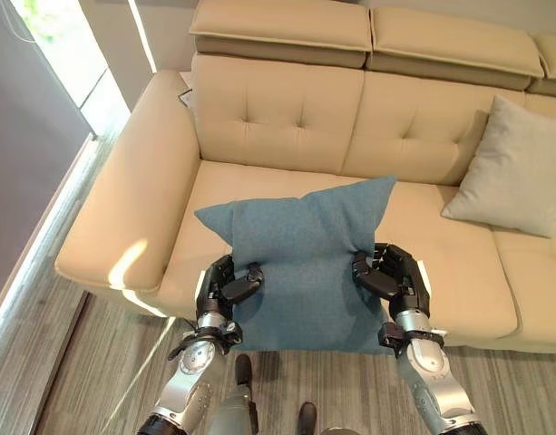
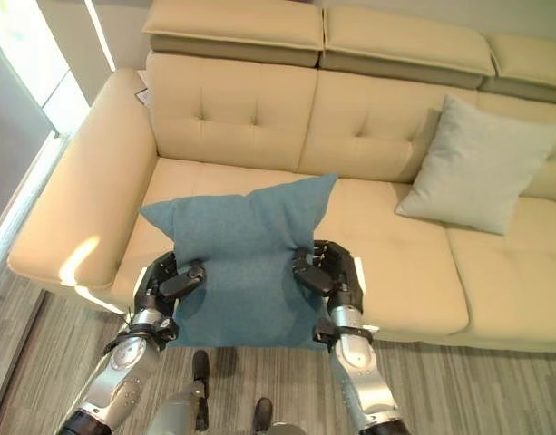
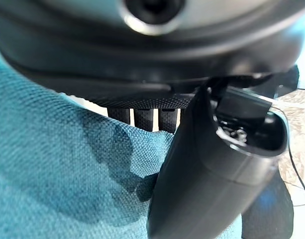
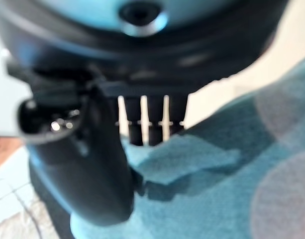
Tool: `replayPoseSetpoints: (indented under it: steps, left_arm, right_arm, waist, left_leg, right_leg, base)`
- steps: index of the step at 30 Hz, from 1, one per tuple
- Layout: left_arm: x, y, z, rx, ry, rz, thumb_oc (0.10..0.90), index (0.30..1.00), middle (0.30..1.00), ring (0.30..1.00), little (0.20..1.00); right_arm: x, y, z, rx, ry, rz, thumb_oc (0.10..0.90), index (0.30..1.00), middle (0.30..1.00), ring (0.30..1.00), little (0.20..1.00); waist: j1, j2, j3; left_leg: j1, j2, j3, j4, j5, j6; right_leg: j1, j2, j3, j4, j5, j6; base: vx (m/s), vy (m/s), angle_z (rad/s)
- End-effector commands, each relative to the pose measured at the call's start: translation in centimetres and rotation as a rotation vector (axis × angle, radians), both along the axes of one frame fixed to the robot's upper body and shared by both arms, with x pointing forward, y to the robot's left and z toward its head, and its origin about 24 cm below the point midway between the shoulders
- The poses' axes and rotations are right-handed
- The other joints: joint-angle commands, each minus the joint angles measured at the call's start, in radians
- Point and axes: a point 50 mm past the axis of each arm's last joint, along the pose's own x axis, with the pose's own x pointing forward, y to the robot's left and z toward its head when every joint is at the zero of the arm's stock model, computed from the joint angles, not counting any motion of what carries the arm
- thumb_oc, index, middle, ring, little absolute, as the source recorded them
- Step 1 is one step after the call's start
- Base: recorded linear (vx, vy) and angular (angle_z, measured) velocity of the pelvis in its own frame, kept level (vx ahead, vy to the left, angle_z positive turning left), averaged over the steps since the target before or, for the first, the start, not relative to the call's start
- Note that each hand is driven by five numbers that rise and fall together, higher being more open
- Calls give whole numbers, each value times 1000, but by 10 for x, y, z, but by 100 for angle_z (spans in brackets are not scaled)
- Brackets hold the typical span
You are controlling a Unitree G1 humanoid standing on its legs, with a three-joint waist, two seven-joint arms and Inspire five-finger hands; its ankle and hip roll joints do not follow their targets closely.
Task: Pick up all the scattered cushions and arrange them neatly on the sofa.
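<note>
Nearest, both hands were on the blue cushion [image 1: 305,263]. The left hand [image 1: 225,288] pinched its left edge, thumb lying over the near face and fingers curled behind; the left wrist view showed the thumb [image 3: 212,169] pressed into the teal weave with the fingers behind the cloth. The right hand [image 1: 393,276] mirrored this on the right edge, thumb in front and fingers wrapped behind, as the right wrist view also showed. Both hands were therefore closed on the cushion, one per side.

The cushion hung between the hands, its lower edge overhanging the front of the sofa [image 1: 278,118] above the floor [image 1: 87,362], its upper corners reaching over the seat of the left-hand section. It was held roughly upright, its face toward the robot and its top corners pointing up.

Beyond it, the left seat lay open up to the tufted backrest. Further right, a grey cushion [image 1: 518,168] leaned upright against the backrest, well apart from the blue one.

Judgement: the free spot lay straight ahead of the fingers, equally near to both hands, so the placement called for a forward carry and keeping the cushion upright.
</note>
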Motion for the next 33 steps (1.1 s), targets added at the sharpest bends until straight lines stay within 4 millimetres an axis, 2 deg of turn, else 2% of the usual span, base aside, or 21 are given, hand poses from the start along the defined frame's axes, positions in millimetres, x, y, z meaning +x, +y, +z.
replayPoseSetpoints:
  steps: [1,4,6,8,9,11,13,14,17,19,20,21,22,23,24,26,27,28,29,30,33]
  left_arm:
    - [13,-37,71,-92,-373,-169,400,300,300,300,300]
    - [13,-33,72,-80,-377,-160,400,300,300,300,300]
    - [12,-31,73,-78,-383,-154,400,300,300,300,300]
    - [11,-31,72,-81,-386,-165,400,300,300,300,300]
    - [11,-31,72,-81,-386,-165,400,300,300,300,300]
    - [13,-31,74,-88,-397,-167,400,300,300,300,300]
    - [14,-31,75,-91,-402,-166,400,300,300,300,300]
    - [15,-31,74,-103,-403,-167,400,300,300,300,300]
    - [12,-35,70,-117,-385,-177,400,300,300,300,300]
    - [12,-41,69,-131,-383,-197,400,300,300,300,300]
    - [12,-41,69,-131,-383,-198,400,300,300,300,300]
    - [15,-43,73,-145,-394,-195,400,300,300,300,300]
    - [15,-43,73,-145,-394,-196,400,300,300,300,300]
    - [15,-43,74,-149,-397,-194,400,300,300,300,300]
    - [15,-43,74,-149,-397,-194,400,300,300,300,300]
    - [14,-43,74,-153,-397,-196,400,300,300,300,300]
    - [15,-43,73,-145,-393,-195,400,300,300,300,300]
    - [15,-43,73,-145,-393,-195,400,300,300,300,300]
    - [17,-44,77,-136,-402,-191,400,300,300,300,300]
    - [18,-44,78,-136,-407,-187,400,300,300,300,300]
    - [15,-44,78,-140,-409,-193,400,300,300,300,300]
  right_arm:
    - [19,36,71,61,-386,176,400,300,300,300,300]
    - [20,42,73,68,-394,208,400,300,300,300,300]
    - [20,43,74,72,-402,212,400,300,300,300,300]
    - [20,42,76,73,-408,214,400,300,300,300,300]
    - [20,42,76,73,-408,214,400,300,300,300,300]
    - [21,37,78,69,-417,196,400,300,300,300,300]
    - [22,36,78,62,-419,194,400,300,300,300,300]
    - [22,35,76,56,-411,185,400,300,300,300,300]
    - [19,31,73,53,-400,168,400,300,300,300,300]
    - [16,21,71,38,-397,135,400,300,300,300,300]
    - [16,21,71,38,-397,135,400,300,300,300,300]
    - [15,14,73,30,-404,111,400,300,300,300,300]
    - [16,14,73,29,-404,110,400,300,300,300,300]
    - [15,12,74,21,-402,109,400,300,300,300,300]
    - [15,12,74,21,-402,109,400,300,300,300,300]
    - [15,12,74,16,-401,108,400,300,300,300,300]
    - [15,11,74,5,-399,107,400,300,300,300,300]
    - [15,11,74,4,-399,107,400,300,300,300,300]
    - [15,9,72,6,-392,93,400,300,300,300,300]
    - [15,9,71,9,-386,89,400,300,300,300,300]
    - [14,9,68,5,-371,92,400,300,300,300,300]
  waist:
    - [32,-9,-109]
    - [19,5,-89]
    - [19,18,-82]
    - [8,24,-86]
    - [7,24,-85]
    - [-3,11,-75]
    - [-7,10,-69]
    - [-9,-2,-71]
    - [-14,-9,-78]
    - [-25,-14,-95]
    - [-27,-13,-96]
    - [-34,-24,-86]
    - [-35,-21,-87]
    - [-29,-22,-81]
    - [-29,-22,-81]
    - [-27,-28,-82]
    - [-26,-29,-90]
    - [-26,-30,-88]
    - [-23,-24,-88]
    - [-20,-20,-85]
    - [-24,-8,-104]
  left_leg:
    - [71,17,-6,67,-187,-36]
    - [108,10,-4,60,-202,-1]
    - [132,11,-5,42,-209,5]
    - [187,-2,-13,-13,-219,-7]
    - [188,-2,-14,-14,-219,-7]
    - [209,-16,-35,-12,-237,-19]
    - [214,-16,-44,-7,-246,-22]
    - [229,-31,-52,6,-272,-25]
    - [238,-40,-55,25,-290,-34]
    - [219,-42,-54,125,-321,-71]
    - [212,-40,-57,136,-326,-72]
    - [132,-16,-34,298,-316,-109]
    - [125,-13,-35,309,-321,-110]
    - [76,12,-26,389,-309,-119]
    - [75,13,-26,391,-310,-119]
    - [54,31,-28,351,-320,-112]
    - [61,70,-25,258,-291,-111]
    - [67,69,-24,251,-288,-111]
    - [49,98,-37,168,-224,-117]
    - [50,102,-46,138,-203,-122]
    - [92,98,-56,82,-197,-126]
  right_leg:
    - [-61,-15,17,218,-7,53]
    - [-156,-34,39,419,80,94]
    - [-201,-47,23,451,84,95]
    - [-230,-57,-39,277,47,64]
    - [-229,-57,-39,276,48,64]
    - [-282,-54,-55,127,95,68]
    - [-287,-55,-57,99,109,73]
    - [-262,-57,-62,40,122,76]
    - [-218,-39,-44,11,132,63]
    - [-169,-39,-65,-31,127,46]
    - [-168,-38,-68,-32,128,45]
    - [-138,-47,-74,-49,117,29]
    - [-139,-44,-75,-50,118,28]
    - [-112,-38,-79,-62,105,11]
    - [-112,-37,-79,-62,105,11]
    - [-96,-38,-77,-74,95,13]
    - [-84,-34,-79,-80,88,19]
    - [-82,-35,-78,-80,88,19]
    - [-71,-24,-76,-75,75,19]
    - [-67,-20,-70,-72,67,16]
    - [-45,-12,-63,-78,55,18]
  base:
    - [175,191,-11]
    - [126,164,-2]
    - [166,114,5]
    - [308,43,3]
    - [256,-44,-5]
    - [181,-66,-5]
    - [151,-71,12]
    - [253,-112,35]
    - [209,-86,42]
    - [195,-109,20]
    - [79,-104,37]
    - [36,-65,51]
    - [64,-91,48]
    - [24,-28,31]
    - [47,-32,18]
    - [105,2,-8]
    - [137,16,-9]
    - [213,68,3]
    - [141,67,4]
    - [197,103,3]
    - [148,82,-19]
